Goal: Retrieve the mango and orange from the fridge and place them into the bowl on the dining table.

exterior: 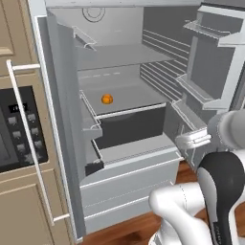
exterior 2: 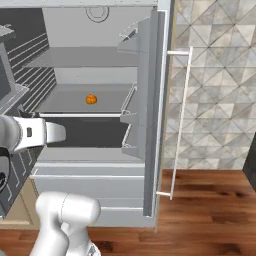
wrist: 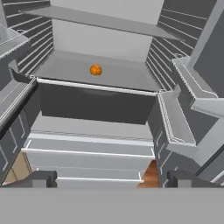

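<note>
The orange [exterior: 107, 99] sits alone on a grey shelf [exterior: 129, 98] in the middle of the open fridge [exterior: 119, 158], a little back from the shelf's front edge and nearer the left side as seen from the left base view. In the right base view the orange [exterior 2: 91, 99] rests near the centre of that same shelf, and in the hand view the orange [wrist: 96, 70] lies on the shelf surface above a dark recess. A second, bare shelf [exterior: 119, 55] spans the interior higher up. Below the dark recess, pale drawers [wrist: 87, 148] step forward toward the floor.

Both fridge doors stand swung wide, their inner racks [exterior: 206, 72] facing inward. A long vertical bar handle [exterior 2: 180, 120] runs down the door's outer face in the right base view, with a patterned tiled wall [exterior 2: 220, 75] behind it and wood floor [exterior 2: 210, 200] below. To the left of the fridge, a black-fronted microwave [exterior: 19, 129] is set into beige cabinets [exterior: 14, 210].

The gripper [wrist: 113, 178] hangs in front of the drawers, well apart from the orange, its jaws spread wide and holding nothing.
</note>
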{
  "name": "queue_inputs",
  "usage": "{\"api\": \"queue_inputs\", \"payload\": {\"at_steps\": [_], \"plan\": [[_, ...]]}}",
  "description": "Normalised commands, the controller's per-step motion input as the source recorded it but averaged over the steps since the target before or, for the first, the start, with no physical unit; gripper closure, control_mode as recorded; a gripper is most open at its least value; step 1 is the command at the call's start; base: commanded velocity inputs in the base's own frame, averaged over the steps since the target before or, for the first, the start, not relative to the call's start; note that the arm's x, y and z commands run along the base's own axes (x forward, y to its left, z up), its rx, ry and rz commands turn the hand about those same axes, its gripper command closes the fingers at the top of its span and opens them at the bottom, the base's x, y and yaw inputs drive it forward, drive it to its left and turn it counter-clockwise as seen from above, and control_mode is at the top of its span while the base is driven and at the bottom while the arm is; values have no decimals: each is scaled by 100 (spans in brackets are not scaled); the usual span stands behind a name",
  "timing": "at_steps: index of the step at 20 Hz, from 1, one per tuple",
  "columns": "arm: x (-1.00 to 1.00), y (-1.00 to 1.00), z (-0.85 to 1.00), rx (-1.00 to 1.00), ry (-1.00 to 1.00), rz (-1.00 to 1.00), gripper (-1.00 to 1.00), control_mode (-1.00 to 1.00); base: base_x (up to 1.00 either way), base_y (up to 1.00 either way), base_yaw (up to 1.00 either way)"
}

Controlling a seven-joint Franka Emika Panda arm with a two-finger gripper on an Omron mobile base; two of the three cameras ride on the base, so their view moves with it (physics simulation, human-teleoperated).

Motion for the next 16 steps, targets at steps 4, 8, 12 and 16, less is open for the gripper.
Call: {"api": "queue_inputs", "payload": {"at_steps": [4, 8, 12, 16], "plan": [[0, 0, 0, 0, 0, 0, -100, 100, 0, 6, -8], [0, 0, 0, 0, 0, 0, -100, 100, 2, -35, 2], [0, 0, 0, 0, 0, 0, -100, 100, 11, -24, 10], [0, 0, 0, 0, 0, 0, -100, 100, 13, 2, 12]]}}
